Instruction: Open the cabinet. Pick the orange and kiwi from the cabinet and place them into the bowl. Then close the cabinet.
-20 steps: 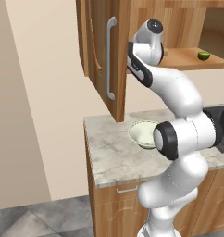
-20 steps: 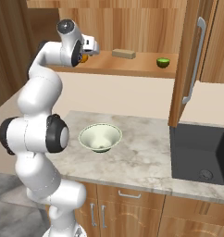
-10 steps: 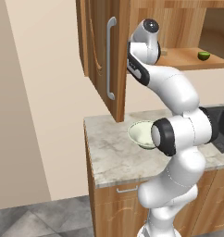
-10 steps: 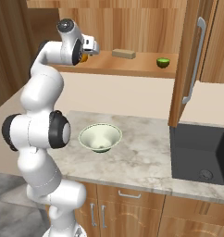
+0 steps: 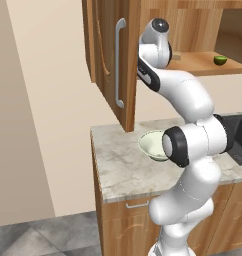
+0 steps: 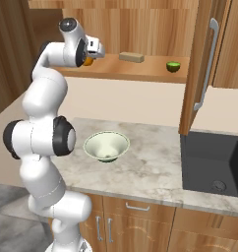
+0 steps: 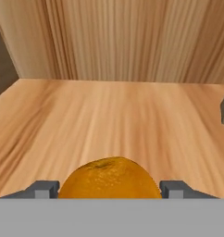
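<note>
Reaching into the open cabinet (image 5: 110,60) in the left base view, the gripper (image 6: 91,53) is seen at the orange (image 6: 87,61) in the right, while in the hand view the fingertips (image 7: 45,189), narrowed from a moment ago, flank it; a completed grasp cannot be confirmed.

Arm was raised and bent, hand reaching into the cabinet (image 6: 155,29) at shelf level. Gripper (image 7: 109,187) pointed along the shelf, its fingers (image 7: 45,189) flanking the orange (image 7: 109,179) just beside each flank; contact not confirmed.
</note>
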